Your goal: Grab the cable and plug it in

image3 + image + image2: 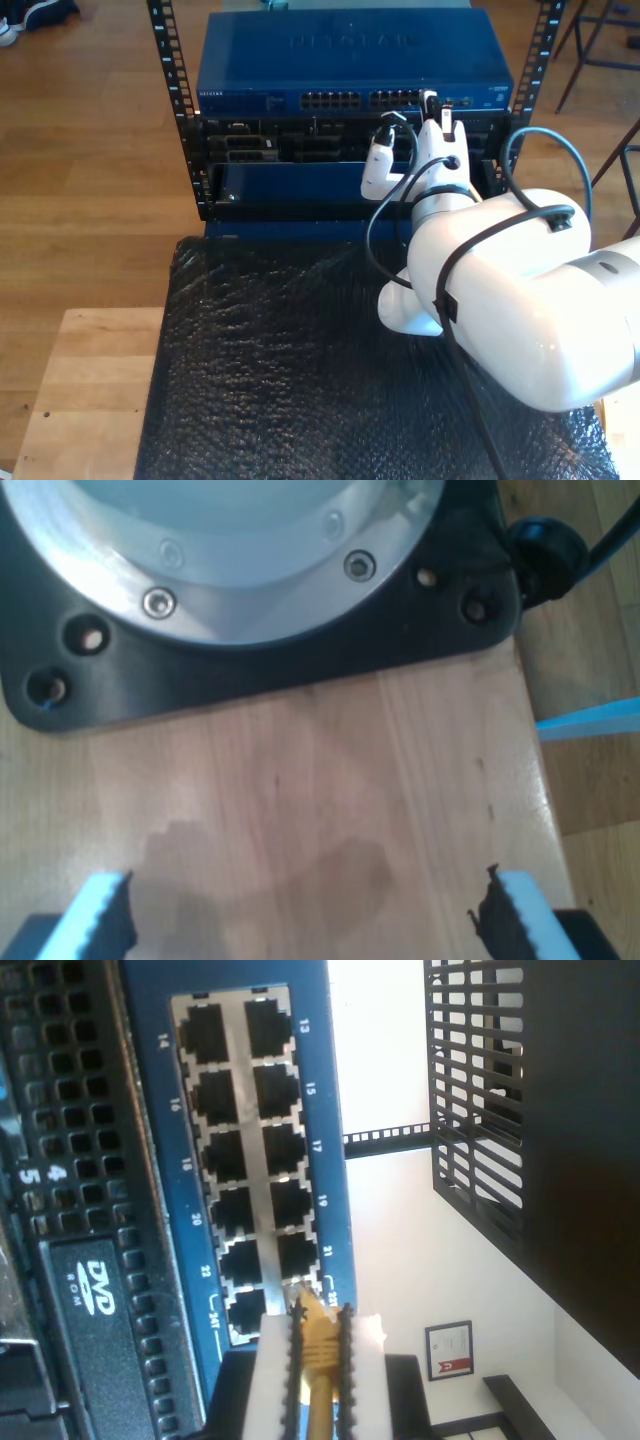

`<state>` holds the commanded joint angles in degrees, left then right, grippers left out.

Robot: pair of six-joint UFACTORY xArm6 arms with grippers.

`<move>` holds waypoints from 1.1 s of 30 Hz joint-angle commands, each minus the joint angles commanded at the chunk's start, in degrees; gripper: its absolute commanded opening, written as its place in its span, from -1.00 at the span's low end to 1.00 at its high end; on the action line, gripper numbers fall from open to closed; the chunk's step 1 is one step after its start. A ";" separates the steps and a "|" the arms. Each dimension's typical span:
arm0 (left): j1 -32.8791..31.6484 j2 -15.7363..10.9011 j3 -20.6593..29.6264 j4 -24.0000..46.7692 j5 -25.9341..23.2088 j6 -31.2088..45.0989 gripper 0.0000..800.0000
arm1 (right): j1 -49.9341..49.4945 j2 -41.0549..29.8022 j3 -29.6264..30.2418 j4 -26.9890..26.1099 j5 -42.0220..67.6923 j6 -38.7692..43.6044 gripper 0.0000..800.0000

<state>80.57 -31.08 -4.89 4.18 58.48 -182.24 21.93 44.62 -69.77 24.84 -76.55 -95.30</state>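
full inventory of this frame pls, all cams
network switch: 1, blue, top of the rack in the exterior view; numbered port block faces my second gripper.
rack: 1, black, holds the switch and the units below.
DVD-ROM drive: 1, black, beside the port block.
cable: 1, yellow, plug end touching or just short of a port near number 21.
bubble wrap: 1 sheet, dark, in front of the rack.
wooden table: 1, light.
arm base plate: 1, black, on the table.
second gripper: shut on the cable.
first gripper: open over bare wood.
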 joint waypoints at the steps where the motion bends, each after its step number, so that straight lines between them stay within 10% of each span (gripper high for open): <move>1: 0.00 0.00 0.00 0.00 0.00 0.00 1.00 | -0.09 0.00 0.00 0.00 0.09 0.00 -1.00; 30: 0.00 0.00 0.00 0.00 0.00 0.00 1.00 | -0.35 -0.18 -0.79 -0.70 2.37 0.44 -1.00; 33: 0.00 0.00 0.00 0.00 0.00 0.09 1.00 | -0.35 -0.26 -0.53 -0.88 2.46 0.35 -0.72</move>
<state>80.57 -31.08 -4.89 4.18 58.48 -182.15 21.58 44.35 -70.30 23.96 -74.09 -94.95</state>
